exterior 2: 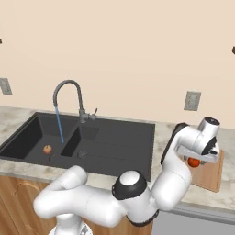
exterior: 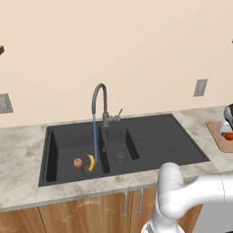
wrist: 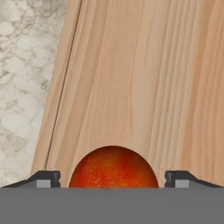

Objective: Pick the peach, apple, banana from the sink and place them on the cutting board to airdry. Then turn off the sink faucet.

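In the left base view, water is running from the sink faucet [exterior: 101, 98] into the large basin of the sink [exterior: 150, 132]. The banana [exterior: 91, 162] and a small reddish round fruit [exterior: 78, 162] are lying side by side at centre-left, waiting to be moved. At the right edge, the cutting board [exterior: 221, 138] is lying on the tabletop [exterior: 20, 145].

In the right base view, the hand [exterior 2: 198, 157] is hovering over the board at centre-right, a red-orange fruit [exterior 2: 194, 162] just below it.

In the hand view, that fruit is sitting on the board at bottom centre, the fingertips [wrist: 44, 178] standing released, clear of it. I judge one fruit delivered; two fruits and the faucet are remaining.
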